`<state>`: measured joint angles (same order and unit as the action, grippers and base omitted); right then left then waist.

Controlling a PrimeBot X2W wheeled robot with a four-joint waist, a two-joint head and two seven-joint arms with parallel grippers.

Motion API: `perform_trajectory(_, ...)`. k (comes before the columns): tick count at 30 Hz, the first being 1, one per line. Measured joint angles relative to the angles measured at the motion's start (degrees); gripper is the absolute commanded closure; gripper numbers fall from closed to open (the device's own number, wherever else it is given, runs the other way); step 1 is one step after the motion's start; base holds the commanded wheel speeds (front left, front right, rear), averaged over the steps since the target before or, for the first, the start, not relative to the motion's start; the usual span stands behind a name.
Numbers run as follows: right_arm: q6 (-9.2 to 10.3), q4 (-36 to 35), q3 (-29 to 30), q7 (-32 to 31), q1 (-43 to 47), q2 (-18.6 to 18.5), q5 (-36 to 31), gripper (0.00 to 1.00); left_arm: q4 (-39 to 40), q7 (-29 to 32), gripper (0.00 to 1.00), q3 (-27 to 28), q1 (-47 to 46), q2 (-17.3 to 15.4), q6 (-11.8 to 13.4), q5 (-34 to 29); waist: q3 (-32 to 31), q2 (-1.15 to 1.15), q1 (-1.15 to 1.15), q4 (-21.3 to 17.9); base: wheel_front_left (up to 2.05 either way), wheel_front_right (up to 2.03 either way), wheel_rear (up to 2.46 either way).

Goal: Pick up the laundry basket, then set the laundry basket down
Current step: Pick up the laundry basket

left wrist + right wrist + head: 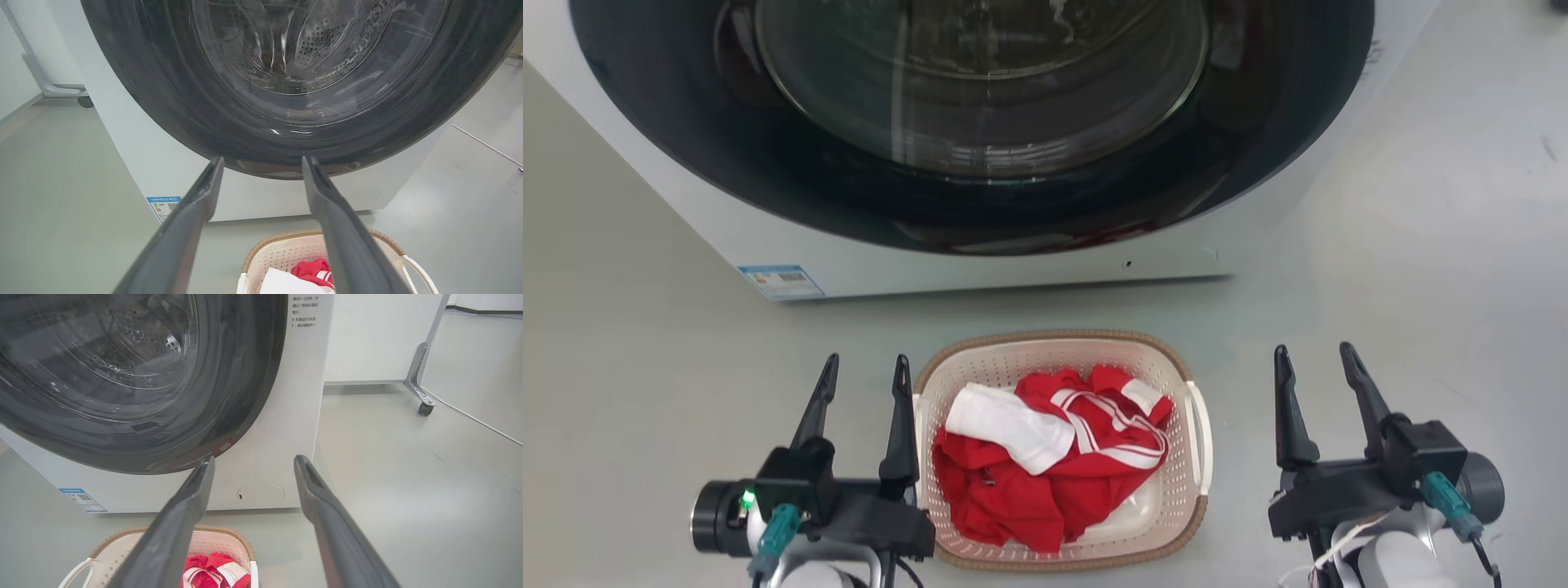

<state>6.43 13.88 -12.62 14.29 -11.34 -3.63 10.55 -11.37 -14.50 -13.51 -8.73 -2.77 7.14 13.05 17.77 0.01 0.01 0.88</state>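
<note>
The laundry basket (1184,498) is cream-white and perforated, with a brown woven-look rim and white side handles. It rests on the grey floor just before the washing machine and holds red and white clothes (1054,449). My left gripper (866,377) stands open close by the basket's left side, its inner finger near the rim. Over on the other side, my right gripper (1319,363) is open too, a short gap off the right handle. Both wrist views catch the basket (286,253) (220,539) low in frame, below the open left gripper (263,163) and right gripper (253,461).
A white front-loading washing machine (980,261) with a dark round glass door (980,122) stands right behind the basket. A wheeled white stand (421,392) and a thin cable (482,424) lie on the floor to the right. Another wheeled frame (61,92) sits at the left.
</note>
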Motion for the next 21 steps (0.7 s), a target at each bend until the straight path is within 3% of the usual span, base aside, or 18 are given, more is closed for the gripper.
perform_trajectory(21,-0.98,12.16,0.41,0.01,-15.38,-0.32,-0.93,0.0,-15.86,0.0,0.0,-1.7,-16.96,0.57,-1.16,3.79,17.75,0.01,0.0,1.32,0.0,0.0,0.0)
